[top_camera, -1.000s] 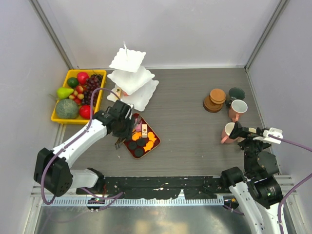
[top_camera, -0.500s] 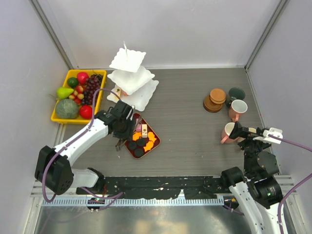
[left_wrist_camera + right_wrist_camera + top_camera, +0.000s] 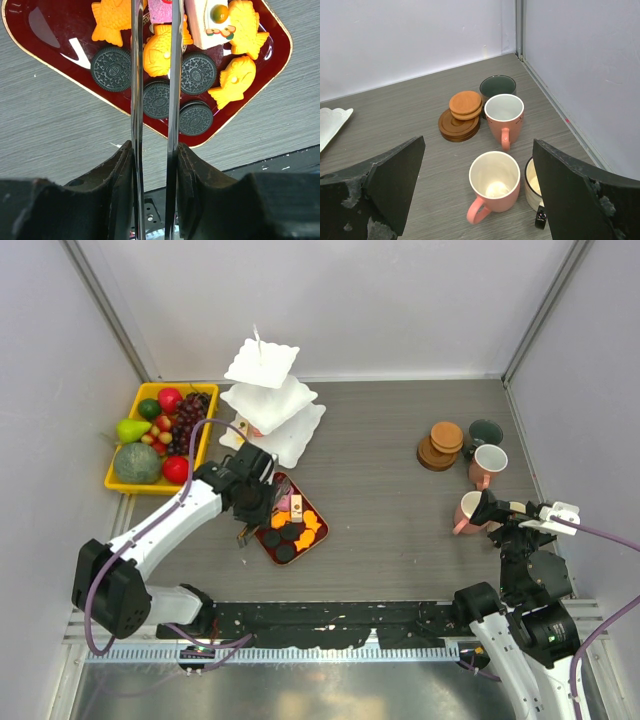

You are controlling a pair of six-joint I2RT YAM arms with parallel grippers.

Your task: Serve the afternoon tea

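My left gripper (image 3: 250, 495) is shut on the metal tongs (image 3: 175, 75) and hangs over a dark red tray (image 3: 268, 544) of pastries. In the left wrist view the tong arms straddle an orange fish-shaped pastry (image 3: 159, 47), with black round cookies (image 3: 111, 68) and a pink/cream cake (image 3: 205, 25) beside it. The white three-tier stand (image 3: 270, 405) is behind the tray. My right gripper (image 3: 478, 142) is open above a pink mug (image 3: 495, 182). A second pink mug (image 3: 504, 117), a green mug (image 3: 497, 86), a beige mug (image 3: 532, 182) and stacked brown coasters (image 3: 462, 115) are close by.
A yellow tray of fruit (image 3: 160, 435) sits at the far left beside the stand. Walls close the table on the left, back and right; the mugs stand near the right wall. A black rail (image 3: 330, 618) runs along the near edge.
My left gripper with the tongs has barely moved over the tray. The right arm has not moved.
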